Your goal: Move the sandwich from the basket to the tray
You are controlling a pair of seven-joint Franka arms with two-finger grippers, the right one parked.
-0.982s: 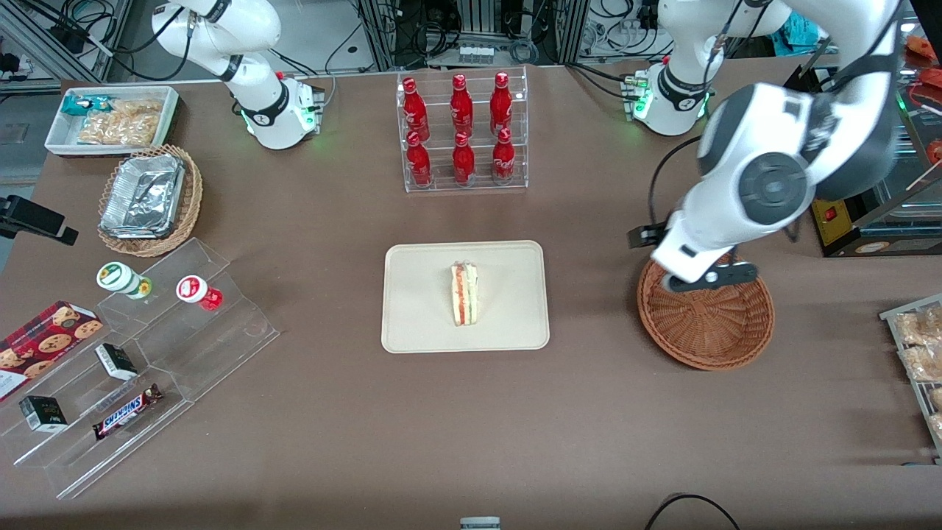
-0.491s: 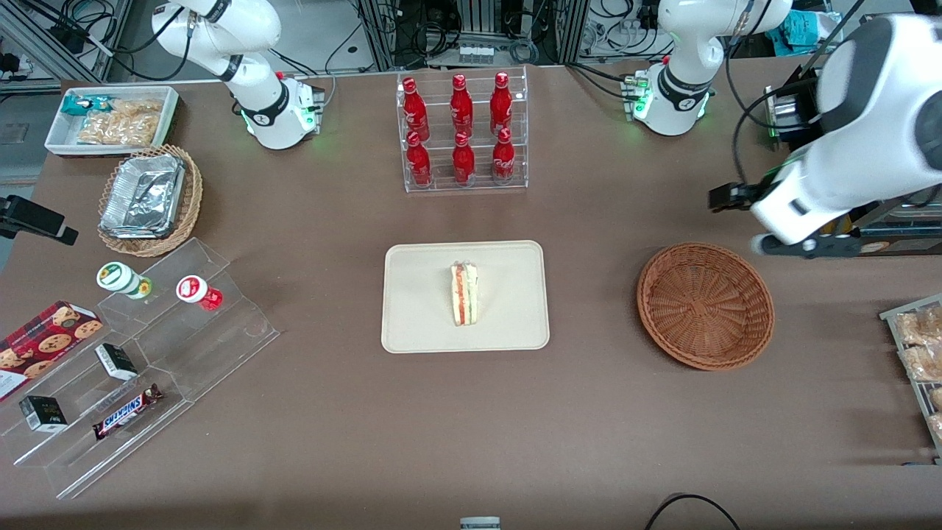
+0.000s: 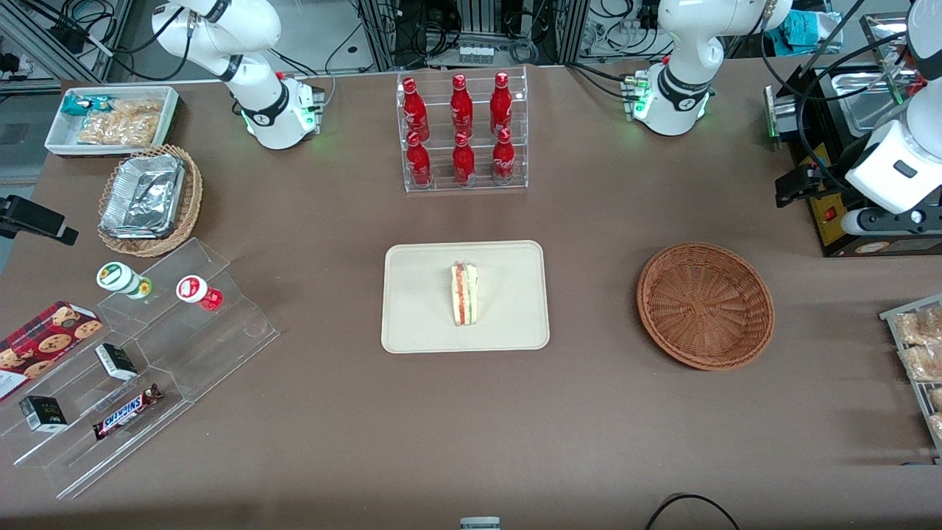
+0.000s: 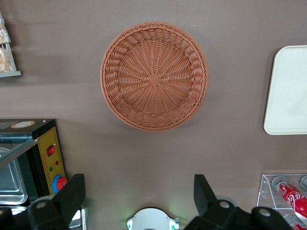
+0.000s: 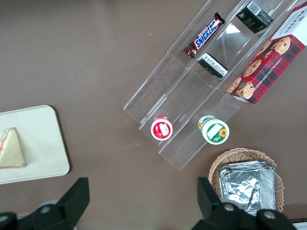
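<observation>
Bottle rack (image 3: 463,132) well away from claw (image 4: 139,194), claw fingers apart, basket (image 4: 154,75) nearer, sandwich (image 3: 464,294) crosswise on tray (image 3: 419,294), cut side up.

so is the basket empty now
Empty: the basket shows only bare weave. The sandwich lies on the tray. The gripper hangs open above the table, nearer the arm's base.
</observation>
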